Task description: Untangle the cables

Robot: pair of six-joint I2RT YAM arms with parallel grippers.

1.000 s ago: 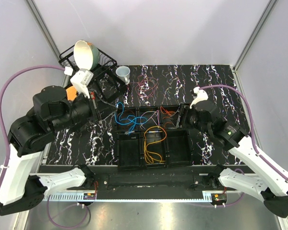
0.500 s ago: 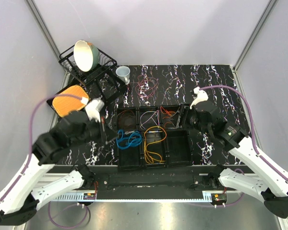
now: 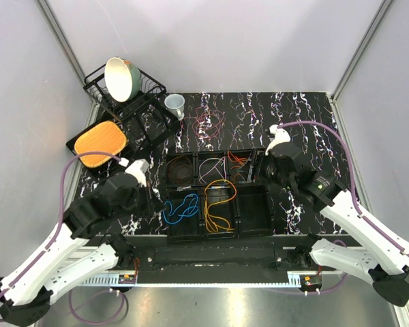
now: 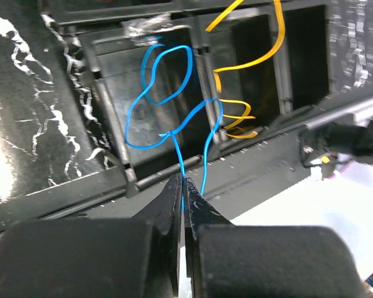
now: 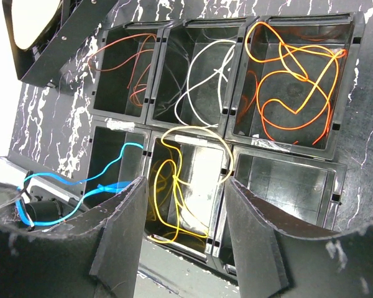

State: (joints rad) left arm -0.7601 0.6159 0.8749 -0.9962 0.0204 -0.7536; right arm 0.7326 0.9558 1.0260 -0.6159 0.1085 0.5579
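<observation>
My left gripper [image 4: 182,181] is shut on a thin blue cable [image 4: 168,93], whose loops hang over the near-left compartment of the black six-compartment bin [image 3: 253,212]. In the top view the left gripper [image 3: 157,202] sits just left of that blue cable [image 3: 181,208]. A yellow cable [image 3: 218,204] fills the near-middle compartment. My right gripper [image 5: 186,186] stands open and empty above the bin, over the orange cables. The back compartments hold a brown cable [image 5: 130,68], a white cable [image 5: 205,81] and orange cables [image 5: 292,81]. Loose red and purple cables [image 3: 208,119] lie tangled behind.
A dish rack [image 3: 146,92] with a tilted bowl [image 3: 121,78] stands at the back left, with a white cup [image 3: 175,103] beside it. An orange pad on a black tray [image 3: 100,139] lies left of the bin. The near-right compartment holds nothing.
My left arm swung from the back left, near the rack, down to the near left, carrying the blue cable over the near-left compartment. The right arm barely moved.
</observation>
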